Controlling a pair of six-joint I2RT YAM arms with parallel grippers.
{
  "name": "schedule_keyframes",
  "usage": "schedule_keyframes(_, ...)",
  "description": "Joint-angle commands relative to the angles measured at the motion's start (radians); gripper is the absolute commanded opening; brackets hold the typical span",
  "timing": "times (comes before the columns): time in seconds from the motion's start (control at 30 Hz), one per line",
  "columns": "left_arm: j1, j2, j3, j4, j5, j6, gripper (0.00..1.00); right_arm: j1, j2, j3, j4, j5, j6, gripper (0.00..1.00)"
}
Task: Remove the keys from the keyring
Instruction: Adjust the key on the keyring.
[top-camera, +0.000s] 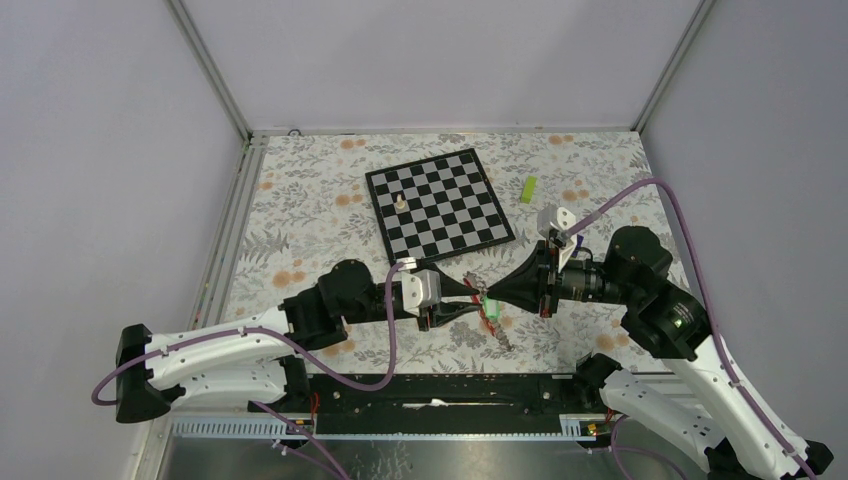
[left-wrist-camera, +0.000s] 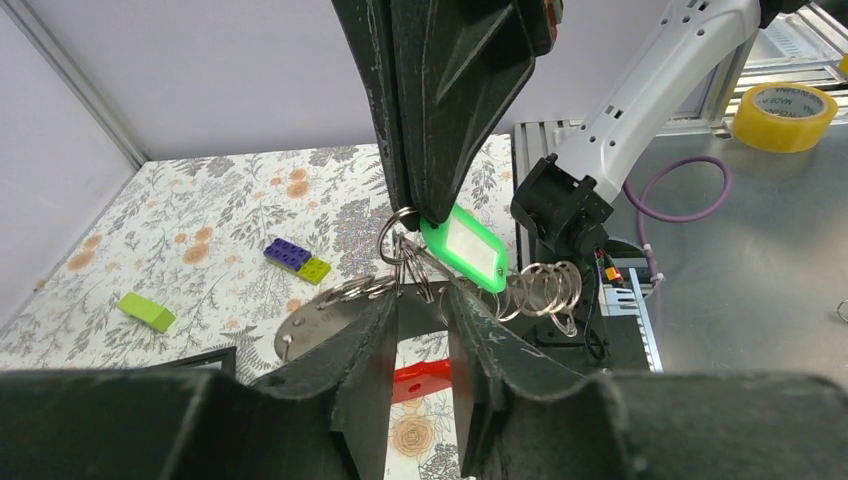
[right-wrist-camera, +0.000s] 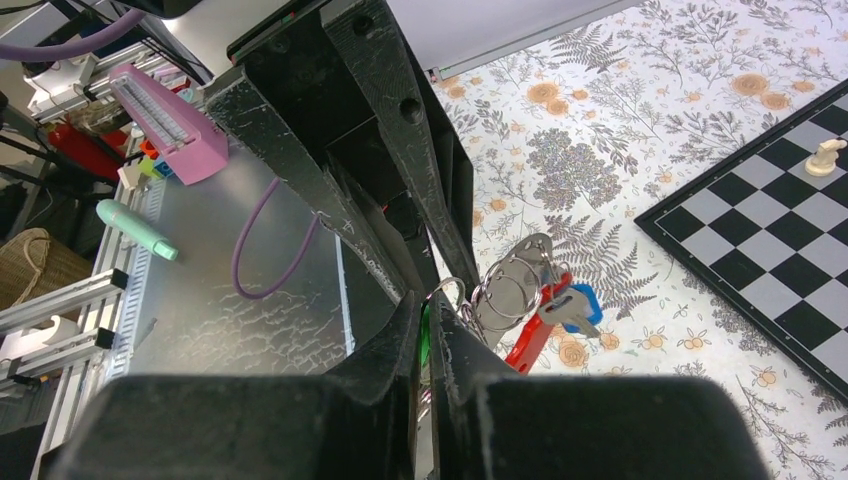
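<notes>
Left tool (left-wrist-camera: 422, 308) seemingly spread, right tool (left-wrist-camera: 408, 213) pinches thin silvery keyring (left-wrist-camera: 386, 240), keys (right-wrist-camera: 568, 308) dangling.

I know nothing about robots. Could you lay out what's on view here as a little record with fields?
Right pincer: shut on the keyring beside the green tag
Left pincer: open, tips at the keyring
Hanging there: blue-headed key, red strap
Also on table: chessboard with one pale piece, lime-green block
</notes>
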Motion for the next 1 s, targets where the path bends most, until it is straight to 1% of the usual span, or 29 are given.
schedule_keyframes(0.0,0.0,-0.01,0.044,0.05,-0.014,-0.008,0.32,-0.002,-0.003,0.031,0.048,-0.025,0.013,0.0)
schedule_keyframes(0.2,0.0,-0.004,0.039,0.06,-0.021,-0.015,0.36,-0.003,0.008,0.03,0.048,-0.04,0.023,0.0)
schedule_keyframes(0.4,0.0,-0.005,0.03,0.076,-0.062,-0.024,0.36,-0.002,0.012,0.031,0.045,-0.057,0.025,0.0)
schedule_keyframes(0.53,0.0,-0.008,0.031,0.081,-0.067,-0.026,0.36,-0.003,0.011,0.037,0.018,-0.057,0.002,0.0)
schedule_keyframes(0.77,0.0,-0.034,0.03,0.074,-0.053,-0.017,0.37,-0.003,0.029,0.076,-0.086,-0.037,-0.067,0.0)
schedule_keyframes(0.97,0.0,-0.068,-0.006,0.074,-0.075,-0.04,0.38,-0.003,0.019,0.077,-0.084,-0.02,-0.079,0.0)
